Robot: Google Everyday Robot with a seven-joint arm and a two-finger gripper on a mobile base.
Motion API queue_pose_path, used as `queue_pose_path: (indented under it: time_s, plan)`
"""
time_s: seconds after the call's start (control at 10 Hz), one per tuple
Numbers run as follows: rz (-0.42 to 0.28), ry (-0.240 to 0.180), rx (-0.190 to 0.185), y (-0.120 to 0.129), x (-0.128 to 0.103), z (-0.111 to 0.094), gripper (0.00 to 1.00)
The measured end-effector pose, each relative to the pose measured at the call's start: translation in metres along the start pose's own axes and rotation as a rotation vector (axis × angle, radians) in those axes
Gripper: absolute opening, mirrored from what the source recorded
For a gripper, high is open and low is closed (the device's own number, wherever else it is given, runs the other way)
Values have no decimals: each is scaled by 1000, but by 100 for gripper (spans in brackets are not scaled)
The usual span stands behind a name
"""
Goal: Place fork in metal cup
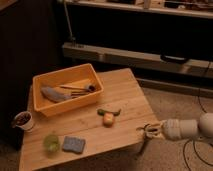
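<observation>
A yellow bin stands at the back left of the wooden table. It holds several utensils and a grey object; I cannot tell which utensil is the fork. The metal cup, with something dark inside, stands at the table's left edge. My gripper is just off the table's front right corner, a little above table height, far from the bin and the cup. Nothing shows in it.
A green chilli and a yellow-orange item lie mid-table. A green cup and a blue sponge sit near the front left. A dark shelf unit runs behind the table. Cables lie on the floor at right.
</observation>
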State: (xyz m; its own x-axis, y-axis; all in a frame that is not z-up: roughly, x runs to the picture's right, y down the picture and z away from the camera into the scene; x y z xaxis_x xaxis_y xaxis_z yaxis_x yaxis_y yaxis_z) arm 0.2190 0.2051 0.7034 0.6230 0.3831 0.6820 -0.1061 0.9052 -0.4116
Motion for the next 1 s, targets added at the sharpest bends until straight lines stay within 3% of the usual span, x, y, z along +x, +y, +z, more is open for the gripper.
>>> queue_pose_path:
  time_s: [0.2, 1.0]
  plan:
    - [-5, -3, 2, 0, 4, 2, 2]
    - [-19, -13, 0, -2, 4, 4, 78]
